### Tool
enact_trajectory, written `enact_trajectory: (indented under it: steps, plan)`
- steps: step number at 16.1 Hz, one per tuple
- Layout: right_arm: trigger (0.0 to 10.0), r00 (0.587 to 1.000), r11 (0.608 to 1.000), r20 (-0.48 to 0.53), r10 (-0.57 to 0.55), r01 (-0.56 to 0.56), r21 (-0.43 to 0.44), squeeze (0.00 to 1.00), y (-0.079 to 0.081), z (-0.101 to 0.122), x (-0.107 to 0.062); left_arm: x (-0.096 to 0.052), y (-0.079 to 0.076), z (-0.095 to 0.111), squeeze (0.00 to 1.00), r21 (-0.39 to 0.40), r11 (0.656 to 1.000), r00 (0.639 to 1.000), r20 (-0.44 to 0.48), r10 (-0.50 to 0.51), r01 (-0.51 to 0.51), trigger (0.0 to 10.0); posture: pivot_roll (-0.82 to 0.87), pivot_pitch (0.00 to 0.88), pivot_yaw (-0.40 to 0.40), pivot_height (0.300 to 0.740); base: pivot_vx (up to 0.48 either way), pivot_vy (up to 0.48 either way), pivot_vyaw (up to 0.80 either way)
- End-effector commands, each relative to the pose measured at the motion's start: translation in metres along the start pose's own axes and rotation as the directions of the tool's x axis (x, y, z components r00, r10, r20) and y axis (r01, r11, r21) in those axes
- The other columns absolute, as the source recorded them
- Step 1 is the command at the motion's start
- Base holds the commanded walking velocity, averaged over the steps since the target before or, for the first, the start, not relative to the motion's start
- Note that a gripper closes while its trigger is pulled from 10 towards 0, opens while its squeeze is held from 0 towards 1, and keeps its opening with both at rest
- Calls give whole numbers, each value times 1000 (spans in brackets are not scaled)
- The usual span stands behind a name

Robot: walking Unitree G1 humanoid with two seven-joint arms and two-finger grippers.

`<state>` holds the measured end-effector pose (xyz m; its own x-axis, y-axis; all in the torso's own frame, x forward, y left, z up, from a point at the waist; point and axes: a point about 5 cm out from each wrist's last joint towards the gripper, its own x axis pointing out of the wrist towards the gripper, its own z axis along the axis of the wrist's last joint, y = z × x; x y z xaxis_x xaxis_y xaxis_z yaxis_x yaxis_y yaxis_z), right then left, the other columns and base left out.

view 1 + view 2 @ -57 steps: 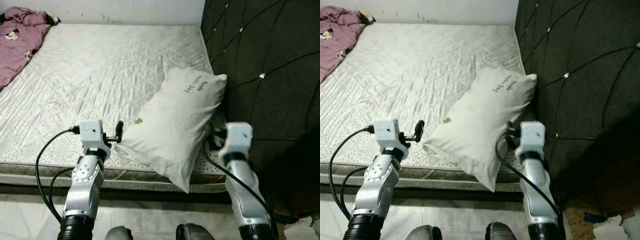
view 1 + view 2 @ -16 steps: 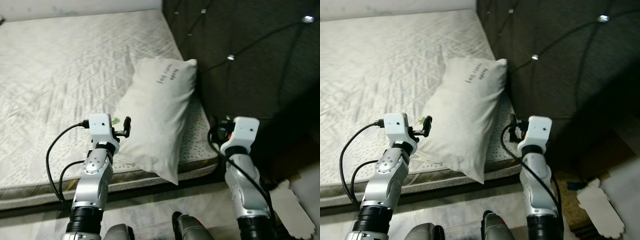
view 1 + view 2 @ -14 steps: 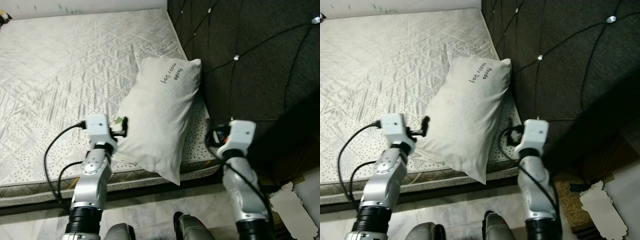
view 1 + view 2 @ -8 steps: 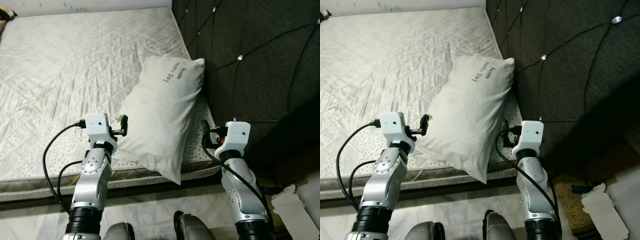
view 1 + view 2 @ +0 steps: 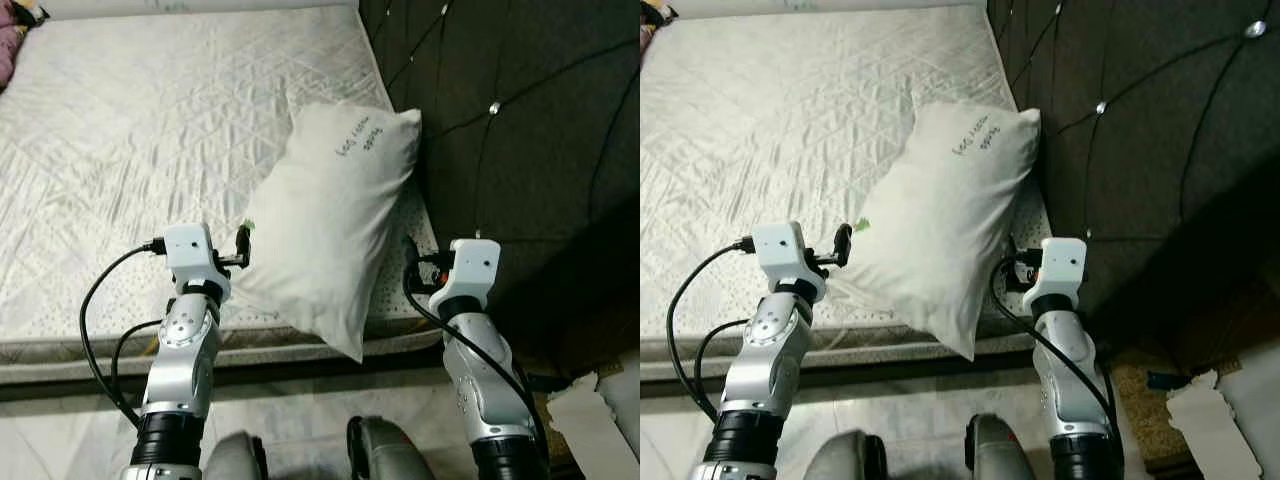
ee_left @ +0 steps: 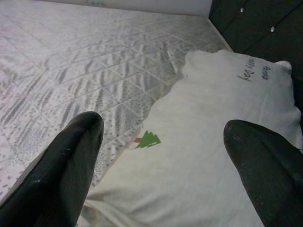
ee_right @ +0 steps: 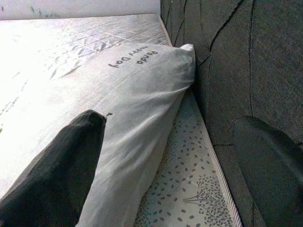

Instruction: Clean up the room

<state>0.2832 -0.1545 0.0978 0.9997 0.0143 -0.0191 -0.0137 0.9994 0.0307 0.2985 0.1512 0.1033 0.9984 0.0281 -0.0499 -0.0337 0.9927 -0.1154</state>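
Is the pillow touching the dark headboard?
Touching. In the right wrist view the pillow's far corner presses against the headboard, with no gap between them.

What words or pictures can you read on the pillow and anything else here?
"Panda happy Day", as best it reads: dark handwriting-style print near the top end of the white pillow; the middle word is small and partly unclear.
A small green tree picture, no words, on the pillowcase near the pillow's edge.
The mattress and dark headboard carry no readable text.
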Motion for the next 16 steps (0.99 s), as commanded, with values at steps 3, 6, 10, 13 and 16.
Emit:
enact_trajectory:
  steps: [3,6,10,13,16]
  plan:
    - [10000,1000,1000,5,14,-14,-2,0,1,2,1,1,1,-2,0,2,1000,1000,-4,9,-9,10000,-68,181,34,645,0,0,0]
    - [10000,1000,1000,2,11,-11,-3,0,1,1,2,0,0,2,0,0,1000,1000,21,-16,16,10000,-69,184,33,645,0,0,0]
    - [10000,1000,1000,7,19,-19,-13,0,1,2,3,0,0,3,0,-9,1000,999,32,-27,27,10000,-65,187,31,645,74,0,0]
    - [10000,1000,1000,9,23,-23,-16,0,1,2,4,0,-1,3,0,-9,999,999,36,-32,32,10000,-64,187,31,645,333,0,0]
    - [10000,1000,1000,11,25,-25,-18,0,2,2,4,0,-1,4,0,-9,999,999,37,-37,37,10000,-64,187,31,645,373,0,0]
